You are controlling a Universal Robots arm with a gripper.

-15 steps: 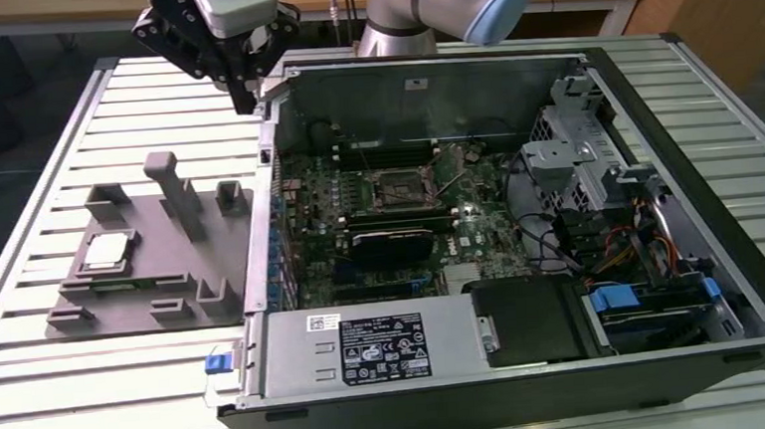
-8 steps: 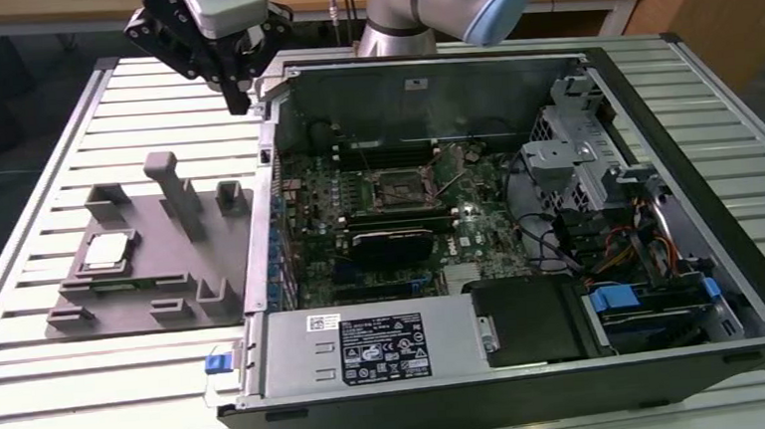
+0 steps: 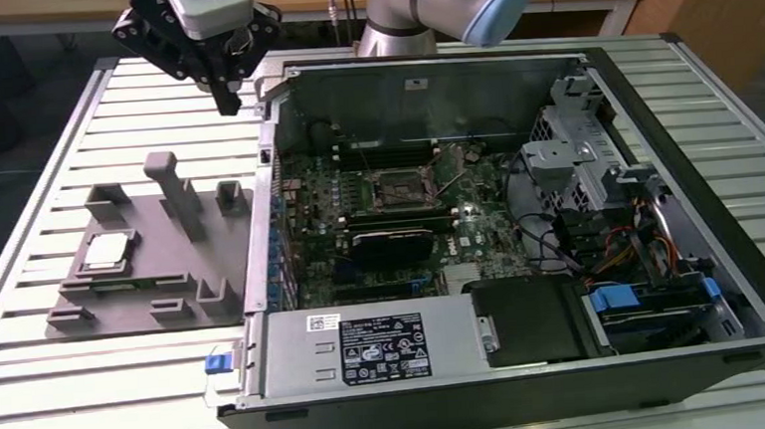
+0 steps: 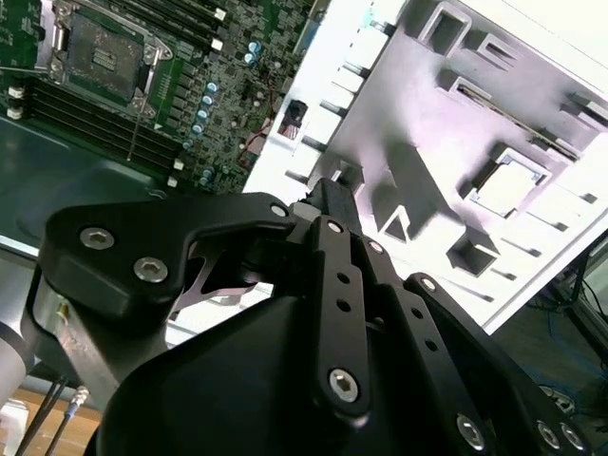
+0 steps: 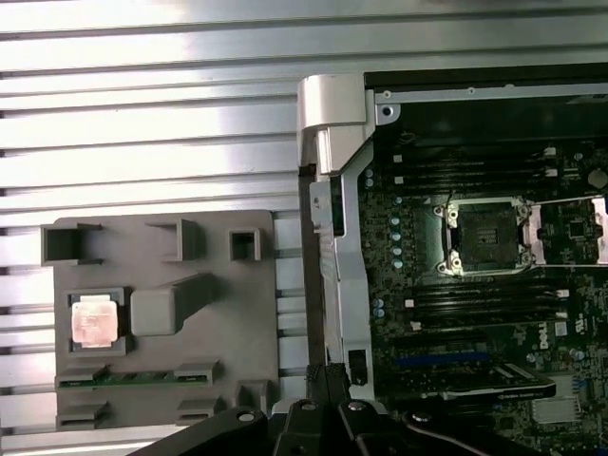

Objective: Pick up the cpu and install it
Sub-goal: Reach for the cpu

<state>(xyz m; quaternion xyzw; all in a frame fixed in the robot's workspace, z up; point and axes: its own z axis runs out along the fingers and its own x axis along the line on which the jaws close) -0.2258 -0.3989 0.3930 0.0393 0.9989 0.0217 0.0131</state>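
Note:
The cpu (image 3: 106,251) is a small silvery square lying flat in a recess of the grey plastic fixture (image 3: 180,282), at the exterior view's left of the open computer case (image 3: 525,365). It shows in both wrist views too, as the cpu (image 5: 95,320) (image 4: 499,183). My gripper (image 3: 227,99) hangs high above the table behind the fixture, near the case's back corner, well apart from the cpu. Its fingers (image 5: 328,380) are shut together with nothing between them. The dark socket (image 3: 401,185) sits on the motherboard inside the case, its frame and lever raised (image 5: 484,237).
The fixture has several upright blocks, one tall post (image 3: 168,178) standing between my gripper and the cpu. The case's metal side wall (image 5: 332,190) rises beside the fixture. Drive bays and cables (image 3: 609,221) fill the case's far side. The slatted metal table (image 3: 48,395) lies around everything.

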